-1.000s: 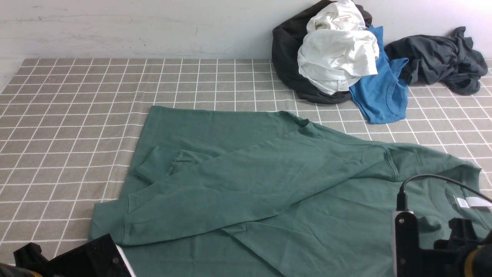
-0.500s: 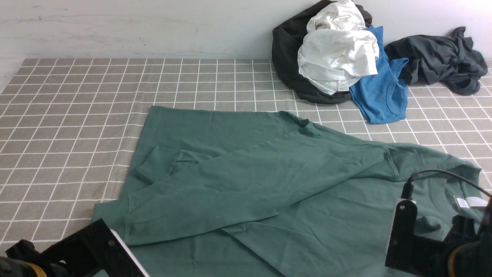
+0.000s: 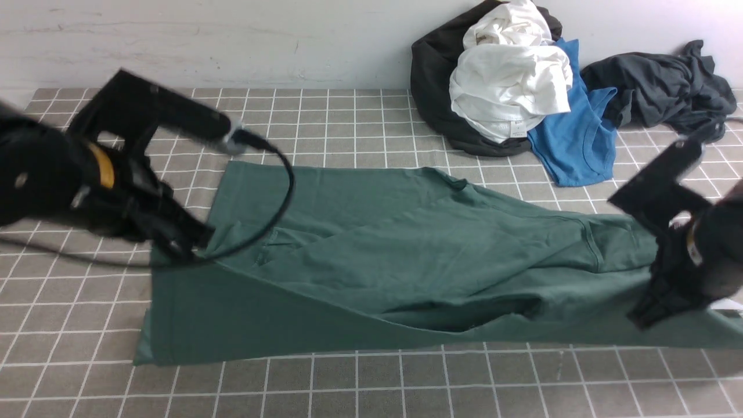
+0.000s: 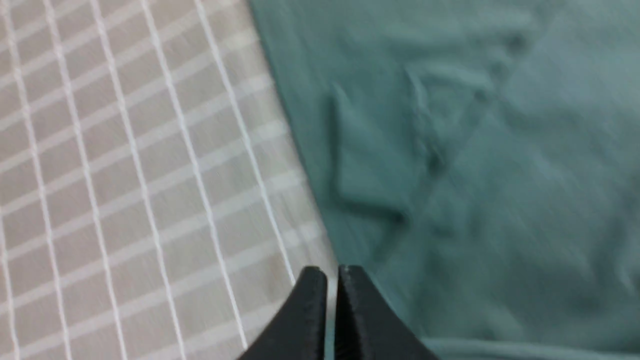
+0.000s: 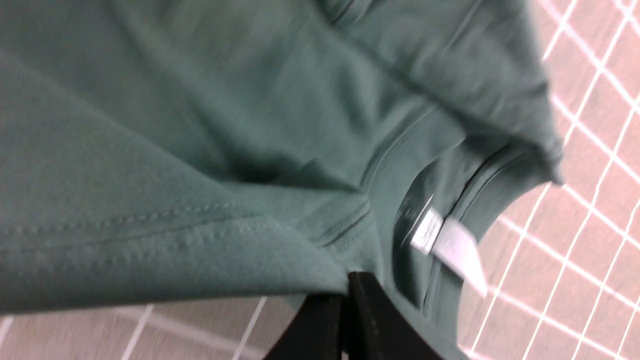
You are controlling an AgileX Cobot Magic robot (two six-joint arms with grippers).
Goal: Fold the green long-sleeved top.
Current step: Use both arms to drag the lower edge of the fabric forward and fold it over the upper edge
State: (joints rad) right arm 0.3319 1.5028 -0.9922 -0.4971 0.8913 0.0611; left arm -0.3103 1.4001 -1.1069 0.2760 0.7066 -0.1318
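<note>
The green long-sleeved top point(image 3: 406, 244) lies across the middle of the checked table, its sleeves folded over the body. Its near edge is lifted and drawn over toward the far side. My left gripper point(image 3: 177, 252) is shut on the hem end; the left wrist view shows the jaws together point(image 4: 332, 275) at the cloth's edge point(image 4: 475, 175). My right gripper point(image 3: 641, 318) is shut on the top near the neck. In the right wrist view the jaws point(image 5: 347, 287) pinch green cloth point(image 5: 200, 125) beside the white neck label point(image 5: 445, 242).
A pile of clothes sits at the back right against the wall: a black garment point(image 3: 429, 75), a white one point(image 3: 511, 87), the blue sleeveless top point(image 3: 574, 139) and the dark grey garment point(image 3: 662, 87). The grey checked tablecloth point(image 3: 348, 389) covers the table.
Both grippers have risen from the near edge and moved away from me, lifting the top's near edge and carrying it over the sleeves. Bare tablecloth now shows in front.
</note>
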